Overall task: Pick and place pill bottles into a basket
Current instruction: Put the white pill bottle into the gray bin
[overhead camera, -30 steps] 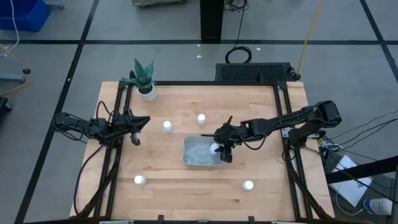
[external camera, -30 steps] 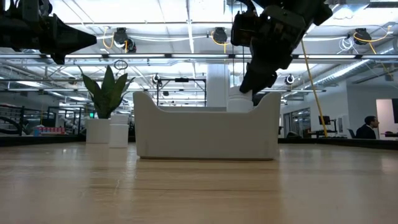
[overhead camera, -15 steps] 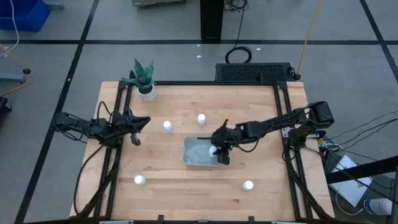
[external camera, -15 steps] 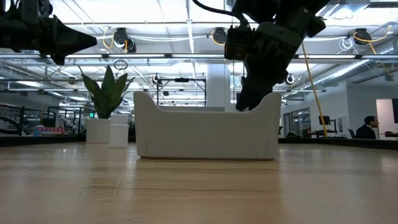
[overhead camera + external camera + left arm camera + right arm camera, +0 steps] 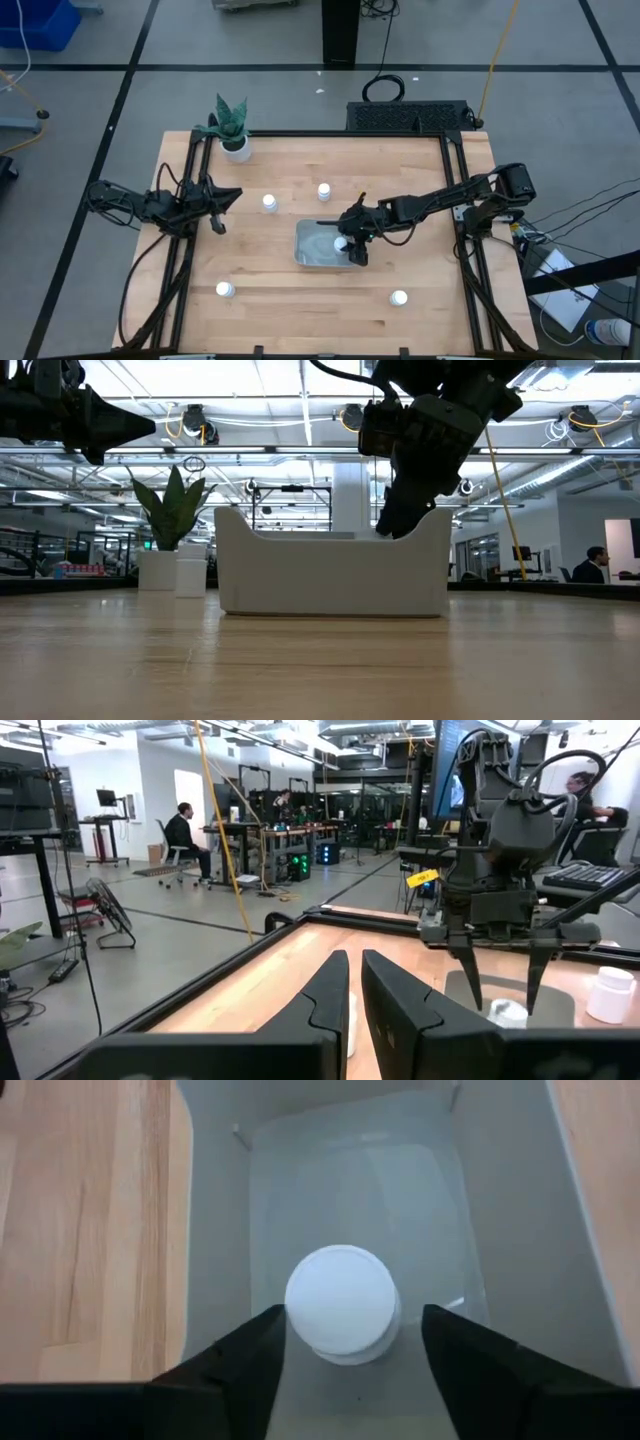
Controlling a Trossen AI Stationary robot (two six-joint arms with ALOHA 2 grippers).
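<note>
Here the basket (image 5: 322, 245) is seen near the tabletop's centre. Inside it, by its right wall, one pill bottle (image 5: 343, 1302) stands upright, directly beneath the right gripper (image 5: 352, 1342), whose fingers are spread apart on either side, apparently released.

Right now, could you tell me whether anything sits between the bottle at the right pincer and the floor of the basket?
Nothing visible does. The right pincer hangs open over the basket, its fingers either side of the bottle, which is already inside the basket walls. The basket floor around it looks bare. The left pincer waits at the table's left edge.
</note>
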